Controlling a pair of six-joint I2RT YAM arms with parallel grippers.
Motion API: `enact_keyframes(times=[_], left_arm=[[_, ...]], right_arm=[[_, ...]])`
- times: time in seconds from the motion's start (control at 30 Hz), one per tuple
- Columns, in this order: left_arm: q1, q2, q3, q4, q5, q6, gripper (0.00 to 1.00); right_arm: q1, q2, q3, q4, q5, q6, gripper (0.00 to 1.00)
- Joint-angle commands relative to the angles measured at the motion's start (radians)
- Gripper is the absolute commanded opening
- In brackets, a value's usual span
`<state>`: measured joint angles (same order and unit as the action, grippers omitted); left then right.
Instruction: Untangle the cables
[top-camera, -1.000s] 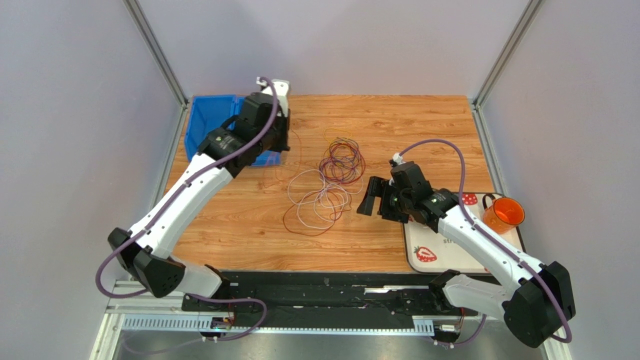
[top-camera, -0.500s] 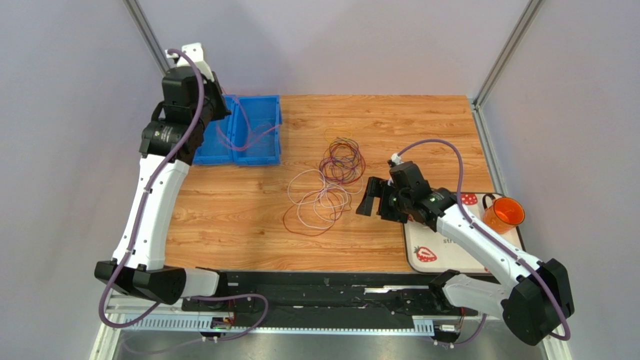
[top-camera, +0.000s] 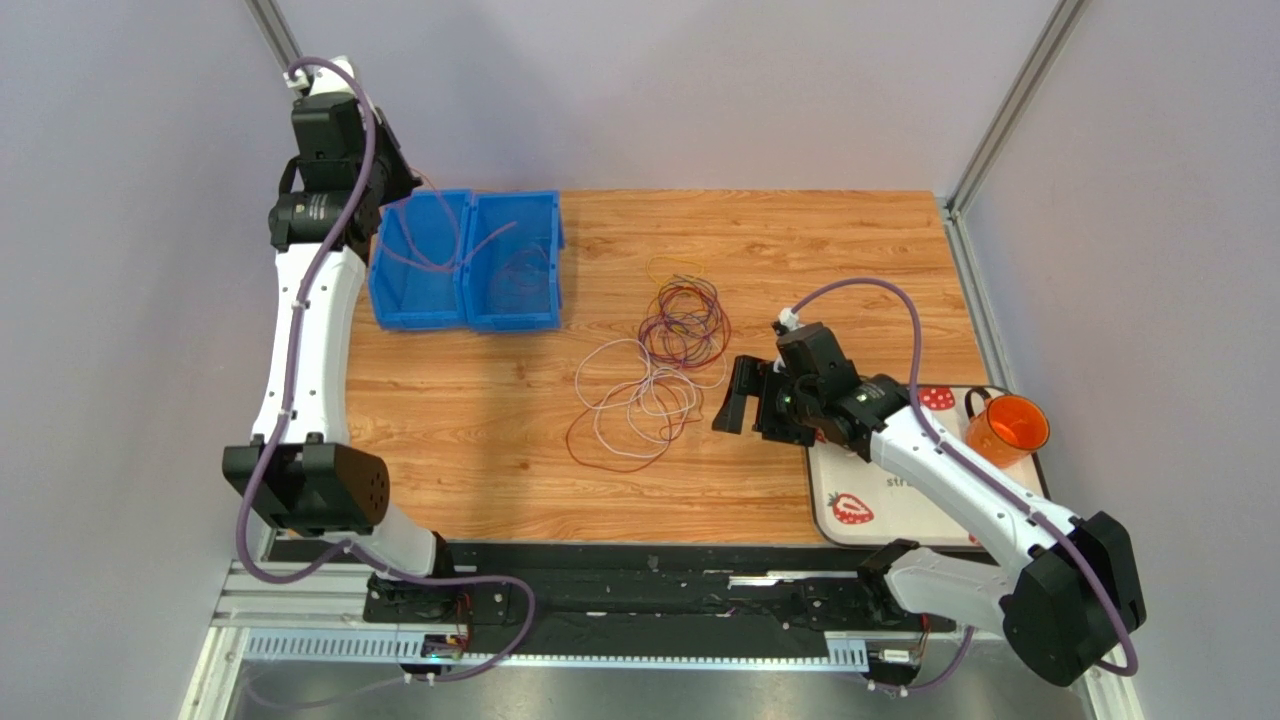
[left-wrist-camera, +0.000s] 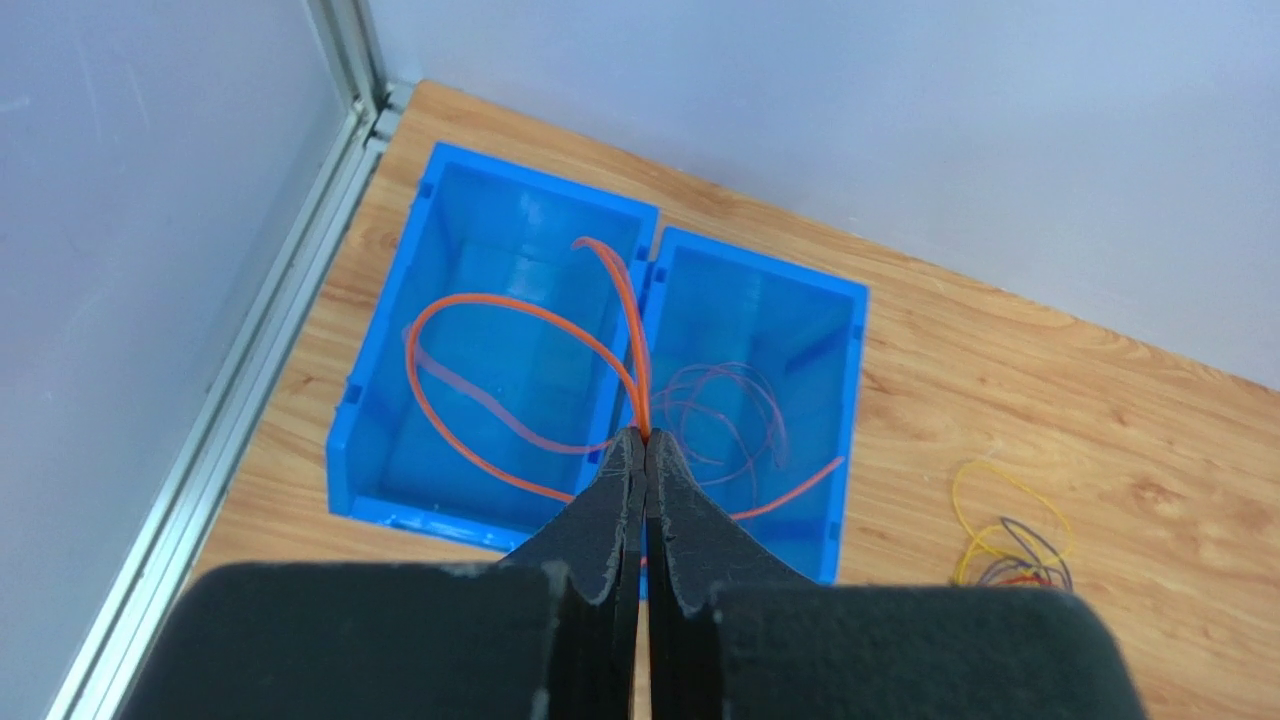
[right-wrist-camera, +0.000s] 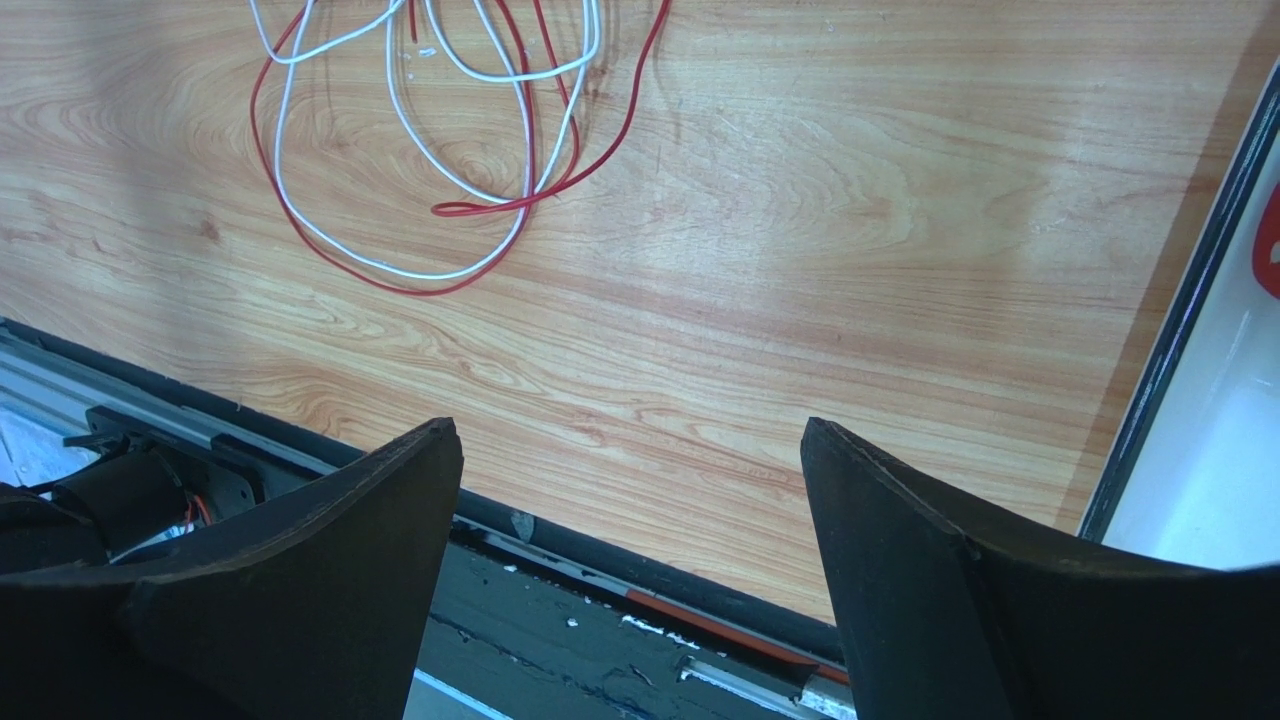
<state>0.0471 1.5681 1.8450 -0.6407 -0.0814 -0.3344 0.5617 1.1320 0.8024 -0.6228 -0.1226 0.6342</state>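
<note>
Top external: left gripper (left-wrist-camera: 646, 438) has swung farther back-left, clenched on one orange cable (left-wrist-camera: 511, 299) trailing into two blue bins (left-wrist-camera: 496, 225) below. Right gripper (right-wrist-camera: 628, 435) unmoved, spread wide; tangled cables (top-camera: 661, 368) ahead.

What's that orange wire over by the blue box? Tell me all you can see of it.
The orange wire is thin, glossy and flexible, like plastic-coated cable. The shut left claw pinches it above the two-compartment blue box. It curves in a big loop over the left compartment, crosses the divider, and a tail reaches into the right one.
</note>
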Motion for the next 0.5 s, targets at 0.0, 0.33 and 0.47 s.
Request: enact_keyframes(times=[0.0, 0.33, 0.47], left_arm=[[0.057, 0.062, 0.051, 0.067, 0.017, -0.048, 0.0], [0.131, 0.236, 0.098, 0.11, -0.02, -0.172, 0.0], [0.134, 0.315, 0.17, 0.107, -0.055, -0.16, 0.0]], right_arm=[[0.001, 0.008, -0.006, 0.038, 0.001, -0.022, 0.88], [0.003, 0.026, -0.003, 0.038, 0.006, -0.022, 0.88], [0.001, 0.026, -0.002, 0.034, 0.006, -0.025, 0.88]])
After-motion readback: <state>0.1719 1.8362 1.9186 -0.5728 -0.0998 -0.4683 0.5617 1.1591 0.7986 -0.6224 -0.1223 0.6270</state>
